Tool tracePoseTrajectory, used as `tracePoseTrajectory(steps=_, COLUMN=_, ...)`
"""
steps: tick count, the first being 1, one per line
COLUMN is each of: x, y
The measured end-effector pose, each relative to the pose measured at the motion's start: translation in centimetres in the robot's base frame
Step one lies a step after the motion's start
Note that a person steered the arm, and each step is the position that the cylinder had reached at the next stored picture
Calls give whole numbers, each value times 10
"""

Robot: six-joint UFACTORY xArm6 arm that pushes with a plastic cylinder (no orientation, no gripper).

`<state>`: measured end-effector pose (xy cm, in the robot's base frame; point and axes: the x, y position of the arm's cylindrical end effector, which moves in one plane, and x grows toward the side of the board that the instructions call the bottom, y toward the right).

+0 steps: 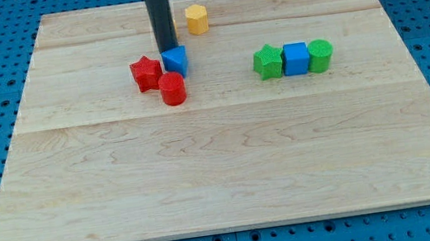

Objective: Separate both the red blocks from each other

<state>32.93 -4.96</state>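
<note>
A red star block (145,73) and a red cylinder (172,88) sit touching each other left of the board's middle, in the upper half. A blue block (176,60) touches both from the upper right. My tip (166,49) comes down from the view's top and ends to the upper right of the red star, right behind the blue block's upper edge.
A yellow block (197,19) lies near the top edge, right of the rod. A row of a green star (268,62), a blue cube (296,58) and a green cylinder (320,55) sits to the right. The wooden board (221,169) lies on a blue pegboard.
</note>
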Motion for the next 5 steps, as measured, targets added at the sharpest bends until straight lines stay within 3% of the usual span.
tracePoseTrajectory(steps=3, x=28, y=-18)
tracePoseTrajectory(steps=5, x=79, y=-23)
